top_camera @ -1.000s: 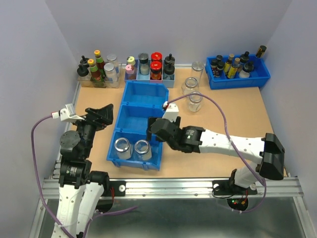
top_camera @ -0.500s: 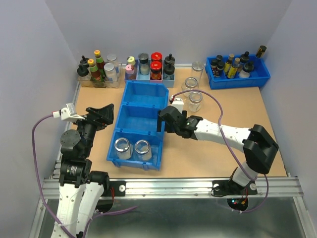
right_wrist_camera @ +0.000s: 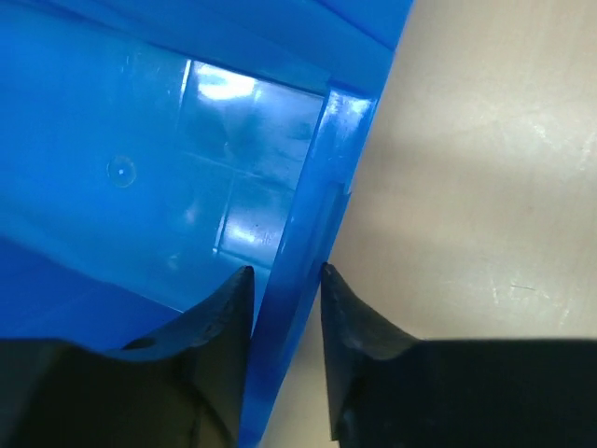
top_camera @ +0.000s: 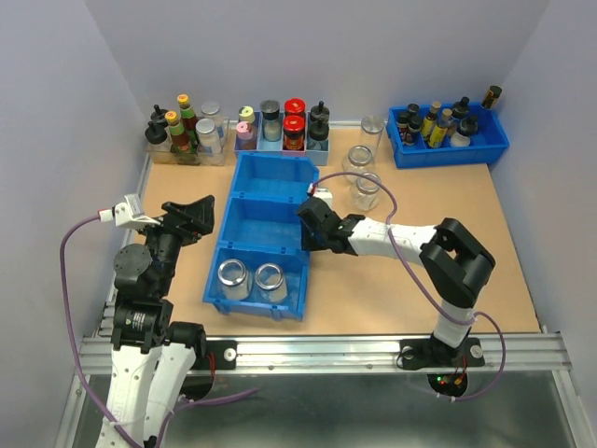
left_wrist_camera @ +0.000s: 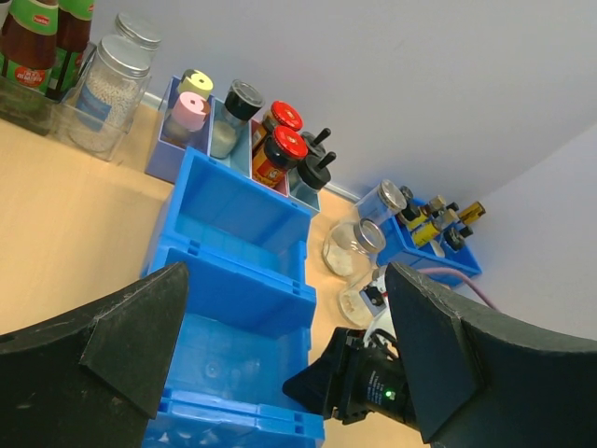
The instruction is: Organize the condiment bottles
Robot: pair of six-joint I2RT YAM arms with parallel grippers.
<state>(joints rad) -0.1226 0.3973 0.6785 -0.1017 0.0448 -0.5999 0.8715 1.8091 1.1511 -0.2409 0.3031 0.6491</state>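
Two clear glass jars (top_camera: pixel 231 276) (top_camera: pixel 270 278) stand in the near compartment of the blue three-part bin (top_camera: pixel 270 173). Three more stand on the table to its right: a lidded one (top_camera: pixel 372 128), one (top_camera: pixel 357 159) in front of it, and one (top_camera: pixel 367 189) nearest the arm. My right gripper (top_camera: pixel 308 224) sits at the bin's right wall by the middle compartment. In the right wrist view its fingers (right_wrist_camera: pixel 286 275) are closed on either side of that blue wall (right_wrist_camera: pixel 317 187). My left gripper (top_camera: pixel 201 215) hovers left of the bin, open and empty (left_wrist_camera: pixel 286 280).
A small blue tray (top_camera: pixel 448 149) of dark bottles sits at the back right. Spice jars in pale boxes (top_camera: pixel 280 126) and sauce bottles in a clear box (top_camera: pixel 182 135) line the back wall. Walls close in on both sides.
My right arm came down onto the bin's right wall, and its jaws went from wide open to closed on that wall. The left arm stayed still.
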